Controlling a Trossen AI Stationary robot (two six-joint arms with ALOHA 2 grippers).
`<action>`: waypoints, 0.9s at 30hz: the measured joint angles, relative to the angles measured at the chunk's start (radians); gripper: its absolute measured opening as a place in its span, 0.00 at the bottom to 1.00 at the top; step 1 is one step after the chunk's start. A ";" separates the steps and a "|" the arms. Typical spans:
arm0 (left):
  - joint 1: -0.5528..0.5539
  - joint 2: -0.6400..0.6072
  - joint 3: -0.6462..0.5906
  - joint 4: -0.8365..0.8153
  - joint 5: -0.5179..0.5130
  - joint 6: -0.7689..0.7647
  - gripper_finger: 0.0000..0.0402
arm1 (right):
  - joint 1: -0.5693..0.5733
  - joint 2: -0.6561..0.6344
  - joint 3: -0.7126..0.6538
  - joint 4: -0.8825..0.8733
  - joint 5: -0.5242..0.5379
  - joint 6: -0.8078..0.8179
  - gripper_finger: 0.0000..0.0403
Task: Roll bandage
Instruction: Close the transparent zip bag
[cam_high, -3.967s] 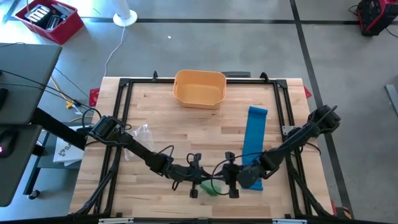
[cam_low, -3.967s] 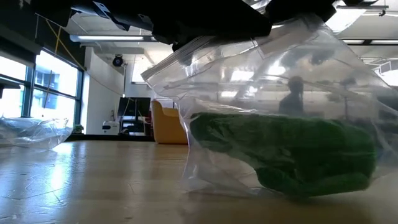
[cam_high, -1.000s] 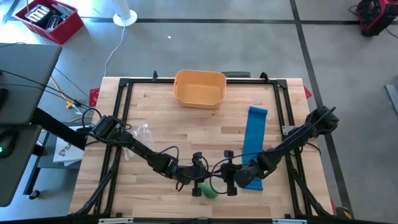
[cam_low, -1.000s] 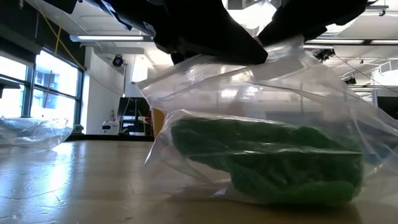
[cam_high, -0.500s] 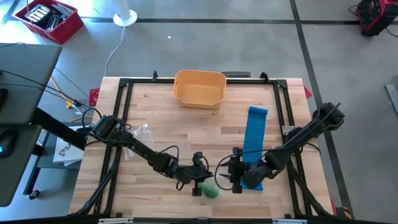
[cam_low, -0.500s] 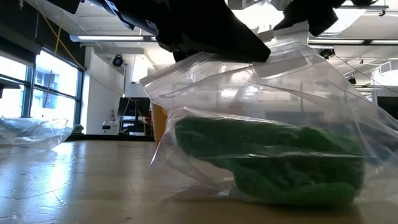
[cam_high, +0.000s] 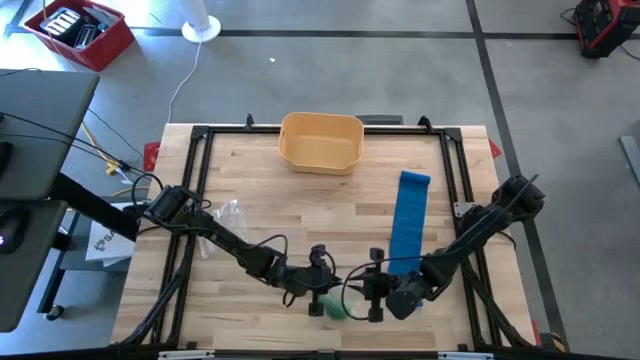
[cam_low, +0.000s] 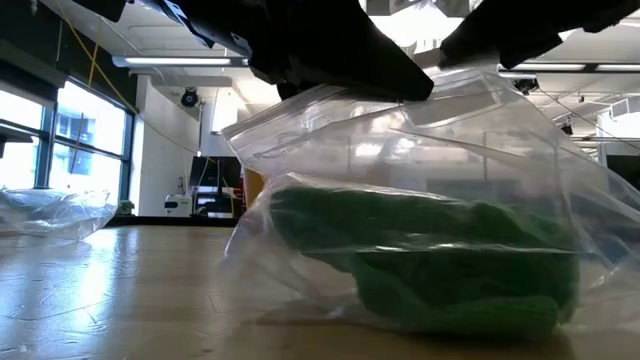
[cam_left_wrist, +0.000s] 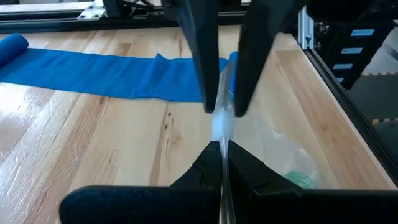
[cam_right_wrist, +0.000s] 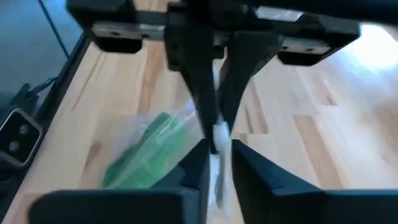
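Observation:
A clear plastic bag (cam_low: 430, 250) with a green bandage (cam_right_wrist: 146, 155) inside rests by its bottom on the wooden table near the front edge. My left gripper (cam_high: 322, 288) and my right gripper (cam_high: 368, 290) face each other over it, the left shut on the bag's top edge, the right closing on it. A blue bandage (cam_high: 408, 222) lies unrolled as a long strip on the table right of centre, one end rolled (cam_left_wrist: 12, 46). My left gripper pinches the bag's top edge (cam_left_wrist: 222, 127) between its two fingers, coming from the table's left and slanting down. The bag hangs below the hold with its bottom on the table. My right gripper is closing on the same top edge (cam_right_wrist: 219, 137) with its two fingers, coming from the table's right and slanting down, tip to tip with the left gripper.
An orange basket (cam_high: 320, 140) stands at the table's far middle. A second clear bag (cam_high: 225, 213) lies near the left edge. A black frame (cam_high: 200, 135) runs around the tabletop. Bare wood lies between the basket and the grippers.
My right gripper opened, let go of the bag's top edge and drew back toward the table's right edge. It then came back toward my left gripper and is closing on the edge again. The bag stayed on the table, its top shifting slightly.

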 joint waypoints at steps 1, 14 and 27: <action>0.000 0.000 0.000 0.000 0.000 0.000 0.00 | 0.007 -0.003 0.000 0.000 0.009 0.000 0.05; -0.018 0.000 -0.001 0.106 -0.007 0.138 0.23 | 0.059 -0.007 0.003 -0.058 0.100 0.084 0.00; -0.023 0.000 0.000 0.188 -0.057 0.236 0.26 | 0.068 -0.008 0.004 -0.010 0.145 0.041 0.00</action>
